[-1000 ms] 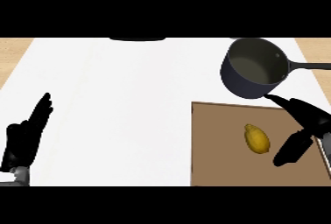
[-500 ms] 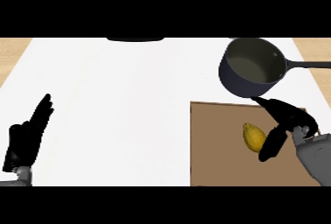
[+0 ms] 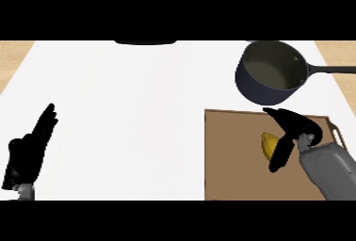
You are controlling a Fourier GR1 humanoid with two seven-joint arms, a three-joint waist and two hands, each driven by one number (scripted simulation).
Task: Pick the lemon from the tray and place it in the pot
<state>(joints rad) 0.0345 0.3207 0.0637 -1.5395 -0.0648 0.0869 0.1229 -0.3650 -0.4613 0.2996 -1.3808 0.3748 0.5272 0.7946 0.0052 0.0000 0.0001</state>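
The lemon (image 3: 269, 145) lies on the brown tray (image 3: 236, 160) at the right of the white counter (image 3: 139, 117), so the task is at its first step and nothing has gone into the pot (image 3: 271, 73) yet. The right hand (image 3: 292, 129) is set over the fruit from its right side: the fingers arch above and past it toward the pot, the thumb hangs down along the lemon's near edge, and the yellow shows in the gap between them. From where I stand the hand looks cupped around the lemon but not closed on it; I cannot tell whether any finger touches the skin. The dark pot stands just beyond the tray's far edge, its long handle pointing right. The grasp, the lift and the short carry to the pot are all left to do. The left hand (image 3: 28, 155) rests open at the lower left, fingers up.
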